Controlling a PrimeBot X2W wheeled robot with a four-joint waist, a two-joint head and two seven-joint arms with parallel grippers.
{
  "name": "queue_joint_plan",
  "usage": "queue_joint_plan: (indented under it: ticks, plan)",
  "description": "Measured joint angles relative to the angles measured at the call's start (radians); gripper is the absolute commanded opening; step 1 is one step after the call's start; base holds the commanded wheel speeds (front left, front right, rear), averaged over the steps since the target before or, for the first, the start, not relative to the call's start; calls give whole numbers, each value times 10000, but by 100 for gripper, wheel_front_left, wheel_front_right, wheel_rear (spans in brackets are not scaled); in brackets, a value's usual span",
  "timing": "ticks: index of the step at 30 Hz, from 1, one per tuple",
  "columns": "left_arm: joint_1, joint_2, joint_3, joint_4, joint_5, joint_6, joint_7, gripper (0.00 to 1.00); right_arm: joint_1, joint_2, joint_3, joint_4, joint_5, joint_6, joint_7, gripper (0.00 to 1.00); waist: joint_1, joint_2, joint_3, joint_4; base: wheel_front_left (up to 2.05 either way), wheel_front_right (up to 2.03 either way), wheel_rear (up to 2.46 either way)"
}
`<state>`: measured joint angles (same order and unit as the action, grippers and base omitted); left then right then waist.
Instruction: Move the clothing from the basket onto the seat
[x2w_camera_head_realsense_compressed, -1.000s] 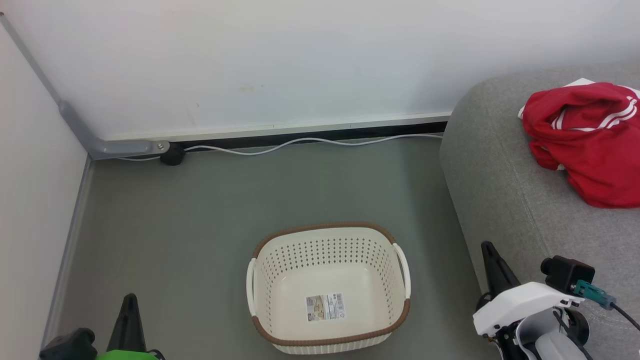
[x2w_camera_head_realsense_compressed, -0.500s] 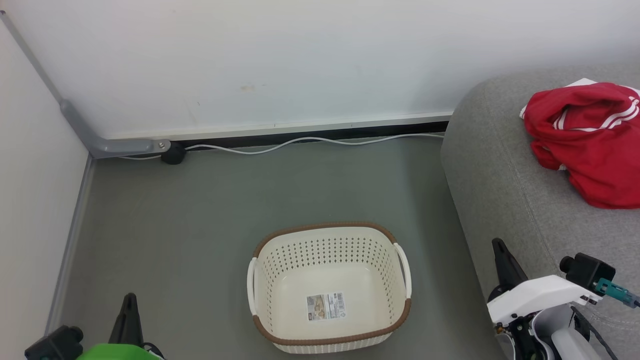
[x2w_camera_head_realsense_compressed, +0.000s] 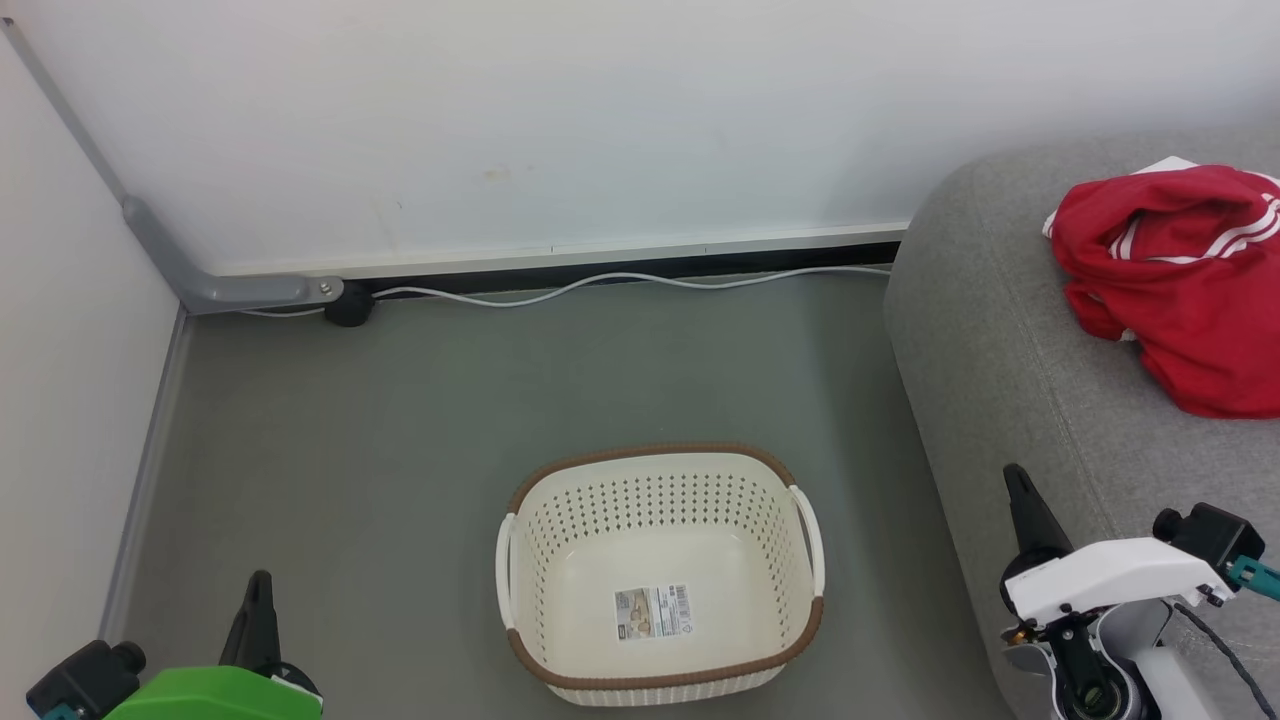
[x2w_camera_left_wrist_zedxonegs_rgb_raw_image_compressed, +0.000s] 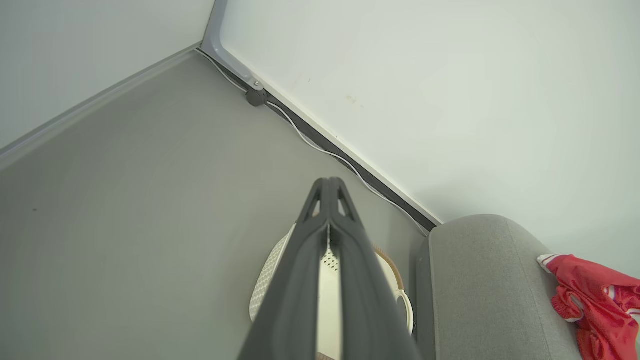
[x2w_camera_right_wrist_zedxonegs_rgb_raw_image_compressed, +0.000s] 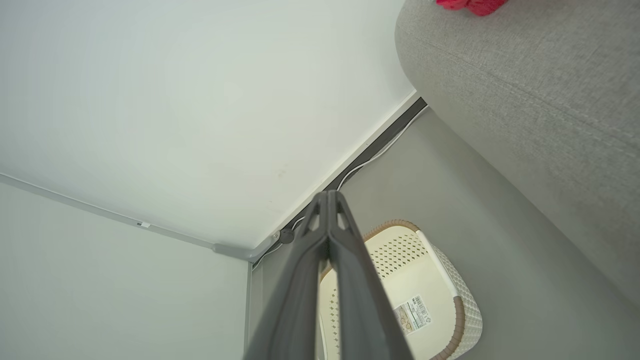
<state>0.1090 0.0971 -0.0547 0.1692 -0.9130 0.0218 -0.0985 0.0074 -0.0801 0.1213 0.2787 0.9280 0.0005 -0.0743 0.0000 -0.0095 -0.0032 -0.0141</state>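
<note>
The red clothing with white stripes lies crumpled on the grey seat at the right, also seen as red clothing on the seat. The cream basket stands on the floor with only a paper label on its bottom; the basket shows below the right fingers. My left gripper is shut at the lower left, holding nothing. My right gripper is shut beside the seat's front edge, holding nothing. Both pairs of fingers press together, left gripper, right gripper.
A white wall with a black baseboard and a white cable runs along the back. A grey conduit bends down in the left corner. Grey floor lies open around the basket.
My right gripper has slid to the right and slightly up along the seat's front. The left arm has shifted a little, its green body showing more. Clothing and basket stay put.
</note>
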Motion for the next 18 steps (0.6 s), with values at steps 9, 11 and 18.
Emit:
queue_joint_plan:
  ticks: [9, 11, 18]
  plan:
    - [-163, -84, 171, 176, -1047, -230, 290, 0, -69, 33, -376, 4, 1080, 174, 242, 0, 0, 0, 9, 22, 0, 0, 0]
    - [-276, -92, 207, 196, -1360, -297, 368, 0, -92, 42, -460, 4, 1310, 228, 328, 0, 0, 0, 11, 27, 0, 0, 0]
    - [-460, -127, 330, 334, -2138, -407, 558, 0, -210, 98, -748, 8, 2130, 347, 537, 0, 0, 0, 18, 45, 0, 0, 0]
